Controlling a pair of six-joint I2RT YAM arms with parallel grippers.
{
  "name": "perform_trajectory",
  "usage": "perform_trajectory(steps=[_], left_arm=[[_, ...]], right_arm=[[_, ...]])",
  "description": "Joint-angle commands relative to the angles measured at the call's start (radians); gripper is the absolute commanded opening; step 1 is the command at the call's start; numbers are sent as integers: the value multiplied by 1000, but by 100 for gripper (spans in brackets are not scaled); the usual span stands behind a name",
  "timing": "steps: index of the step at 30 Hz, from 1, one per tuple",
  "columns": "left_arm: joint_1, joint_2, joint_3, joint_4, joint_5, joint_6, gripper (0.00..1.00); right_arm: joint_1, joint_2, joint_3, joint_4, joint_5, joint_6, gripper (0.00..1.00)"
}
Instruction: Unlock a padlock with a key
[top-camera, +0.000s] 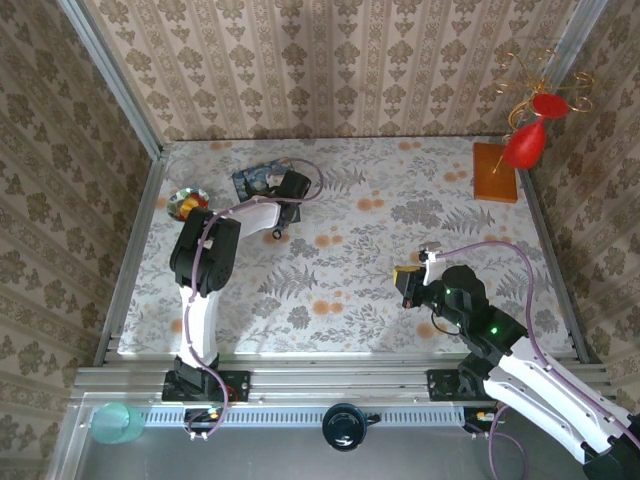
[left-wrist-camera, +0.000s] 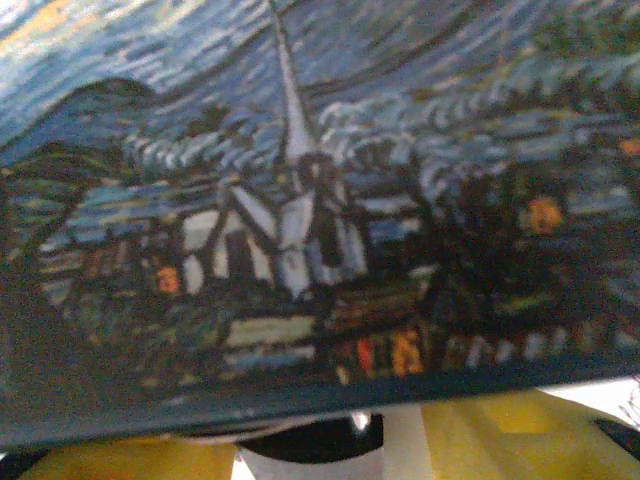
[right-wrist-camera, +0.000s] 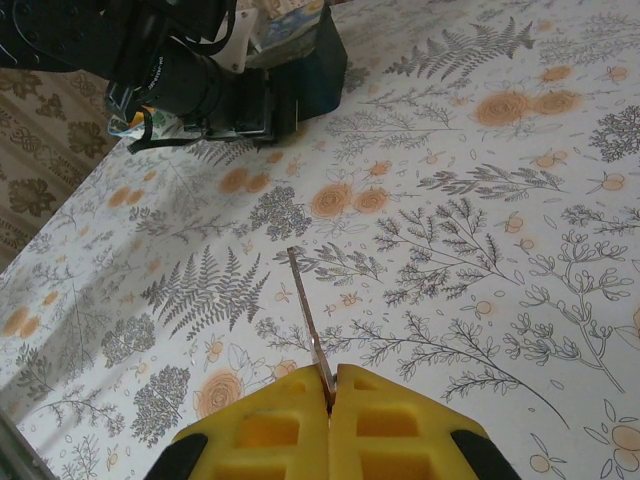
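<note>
clamping tiny metal-bladed key (right-wrist-camera: 305, 320) in closed right gripper (right-wrist-camera: 330, 378). left gripper (top-camera: 283, 205) at blue night-sky tin (top-camera: 262, 180), opening unclear. likely yet to insert and turn key.

- The top external camera hangs above and behind the arm bases, looking steeply down on the whole bench (top-camera: 400, 230) from afar, walls (top-camera: 330, 70) included.
- The left wrist camera sits almost against the blue tin (left-wrist-camera: 300, 200), so near that the painted surface blurs; its yellow fingers (left-wrist-camera: 500, 440) edge the bottom.
- The right wrist camera rides low behind the right claw (right-wrist-camera: 330, 385), facing along the key (right-wrist-camera: 305, 310) across the bench toward the far left.
- Top and right wrist views share the blue tin, the left arm (top-camera: 205, 255) and the flowered bench between.
</note>
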Motion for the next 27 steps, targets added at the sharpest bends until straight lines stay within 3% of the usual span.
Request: perform_trajectory(steps=[1,8,13,27], left_arm=[[15,25,39,-22,-11,-3,43],[-1,9,13,5,12,12,31],[-53,-29,-47,95,-18,109,29],[-203,-215,-204,42,-8,68,27]], right_arm=[[-4,-19,-8,13,-10,4,0],[-4,-25,-10,13,7,3,0],[-5,-58,-16,-4,51,7,0],[-10,-99,-30,-17,92,11,0]])
